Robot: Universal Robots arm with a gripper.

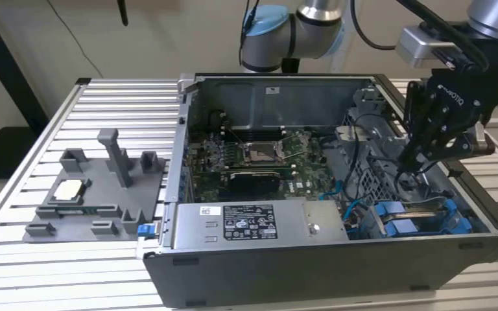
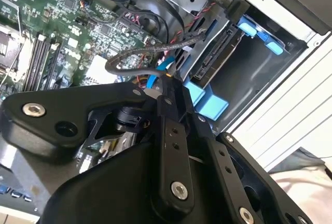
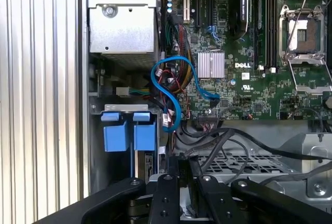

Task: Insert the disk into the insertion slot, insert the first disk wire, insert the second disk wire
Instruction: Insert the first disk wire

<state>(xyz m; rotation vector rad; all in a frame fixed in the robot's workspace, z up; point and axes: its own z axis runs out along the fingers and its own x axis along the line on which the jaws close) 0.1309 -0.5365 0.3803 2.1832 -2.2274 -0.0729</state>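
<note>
The disk [image 1: 420,210] lies in the insertion slot [image 1: 472,219] at the case's front corner on the exterior view's right, its blue carrier tabs [image 3: 116,133] showing at the bay mouth. In the second wrist view the disk [image 2: 220,53] sits edge-on inside the grey bay [image 2: 249,73]. My black gripper [image 1: 409,170] hangs inside the case just behind the bay. Its fingers [image 2: 167,81] are drawn together and appear shut on a black wire [image 2: 129,54] that loops away over the board. The same wire [image 3: 223,140] runs off from the gripper [image 3: 184,164] in the first wrist view.
A blue cable [image 3: 176,76] curls between bay and motherboard [image 1: 249,159]. The grey power supply [image 1: 258,223] stands along the case front, and the processor socket [image 1: 260,152] is mid-board. A grey fixture tray [image 1: 93,194] rests on the slatted table on the exterior view's left.
</note>
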